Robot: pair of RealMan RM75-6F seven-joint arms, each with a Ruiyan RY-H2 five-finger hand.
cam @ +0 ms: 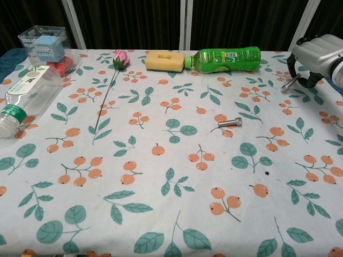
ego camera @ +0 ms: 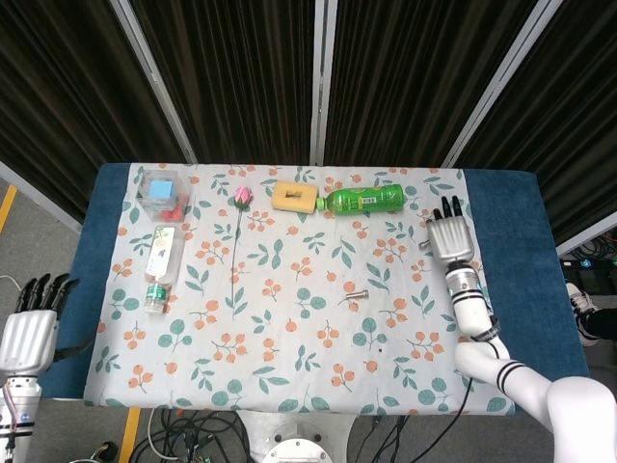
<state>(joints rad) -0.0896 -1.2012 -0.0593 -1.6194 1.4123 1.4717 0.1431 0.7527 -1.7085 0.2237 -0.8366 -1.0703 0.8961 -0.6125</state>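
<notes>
Bolt (cam: 290, 83), small, silvery and tilted, pinched by right robot hand (cam: 316, 56).

The right hand (cam: 320, 60) is cut by the chest view's edge, its fingers pinching a small bolt (cam: 290, 84) that is mostly in view.

The right hand (ego camera: 449, 237) sits at the cloth's (ego camera: 289, 289) right edge, fingers (ego camera: 446, 206) stretched toward the far side — a green bottle (ego camera: 364, 200) lies just left of the fingertips, with a yellow sponge (ego camera: 294, 197) beyond it. A loose bolt (ego camera: 356, 296) rests well left of the wrist. The left hand (ego camera: 29, 328) hangs off the table's near left corner, fingers straight — nearest is a clear bottle (ego camera: 163, 266).
</notes>
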